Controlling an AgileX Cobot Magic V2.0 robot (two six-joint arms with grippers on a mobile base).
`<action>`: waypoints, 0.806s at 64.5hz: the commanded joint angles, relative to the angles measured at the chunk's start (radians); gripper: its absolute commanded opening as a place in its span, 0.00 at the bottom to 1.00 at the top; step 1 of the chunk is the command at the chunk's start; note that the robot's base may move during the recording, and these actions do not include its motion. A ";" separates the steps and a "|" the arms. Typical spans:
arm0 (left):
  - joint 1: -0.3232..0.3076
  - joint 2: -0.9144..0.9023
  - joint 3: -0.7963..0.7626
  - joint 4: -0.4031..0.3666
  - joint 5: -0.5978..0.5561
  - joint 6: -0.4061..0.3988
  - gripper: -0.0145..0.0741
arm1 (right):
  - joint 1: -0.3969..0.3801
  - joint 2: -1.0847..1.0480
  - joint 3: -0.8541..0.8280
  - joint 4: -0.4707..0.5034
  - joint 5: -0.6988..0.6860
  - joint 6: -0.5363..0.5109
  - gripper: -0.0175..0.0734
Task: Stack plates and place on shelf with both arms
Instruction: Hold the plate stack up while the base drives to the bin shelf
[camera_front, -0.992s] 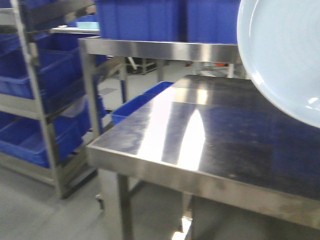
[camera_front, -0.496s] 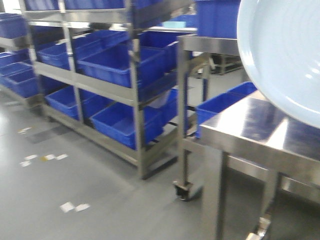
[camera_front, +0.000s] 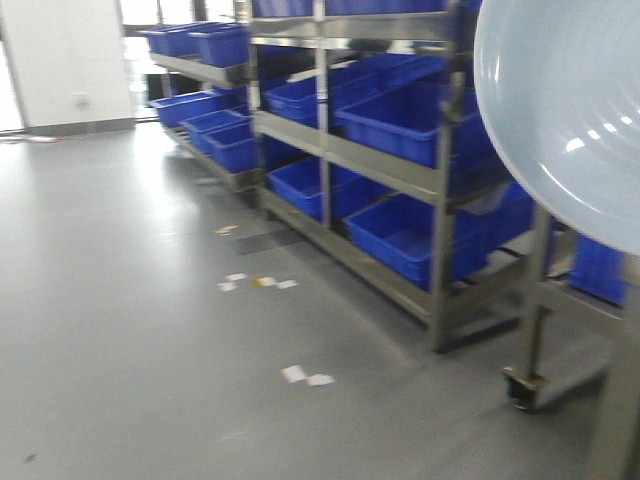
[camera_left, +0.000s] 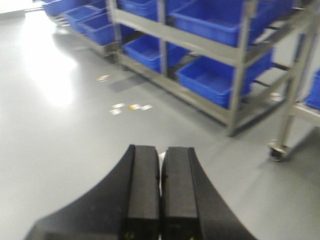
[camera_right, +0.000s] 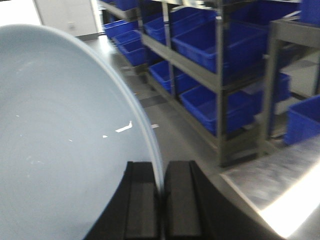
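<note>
A large pale bluish-white plate (camera_front: 560, 110) fills the upper right of the front view, held up off any surface. In the right wrist view the plate (camera_right: 60, 130) stands on edge, and my right gripper (camera_right: 161, 167) is shut on its rim. My left gripper (camera_left: 160, 150) is shut with nothing in it, hanging over bare grey floor. The shelf (camera_front: 380, 165), a stainless-steel rack with blue bins on its tiers, runs along the back right, and it also shows as the shelf (camera_left: 200, 47) in the left wrist view.
Blue bins (camera_front: 400, 235) fill the rack's tiers. A steel leg on a caster (camera_front: 525, 385) stands at the lower right. A steel tabletop corner (camera_right: 270, 190) lies under my right gripper. Paper scraps (camera_front: 305, 376) dot the grey floor (camera_front: 130, 330).
The whole view has swung left: the steel table slid out of frame to the right, and the racks and floor came in. The plate keeps its place in the front view.
</note>
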 joint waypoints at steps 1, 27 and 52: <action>0.003 0.005 -0.031 -0.002 -0.092 -0.003 0.26 | -0.004 0.006 -0.032 0.011 -0.108 -0.004 0.25; 0.003 0.005 -0.031 -0.002 -0.092 -0.003 0.26 | -0.004 0.006 -0.032 0.011 -0.108 -0.004 0.25; 0.003 0.005 -0.031 -0.002 -0.092 -0.003 0.26 | -0.004 0.006 -0.032 0.011 -0.108 -0.004 0.25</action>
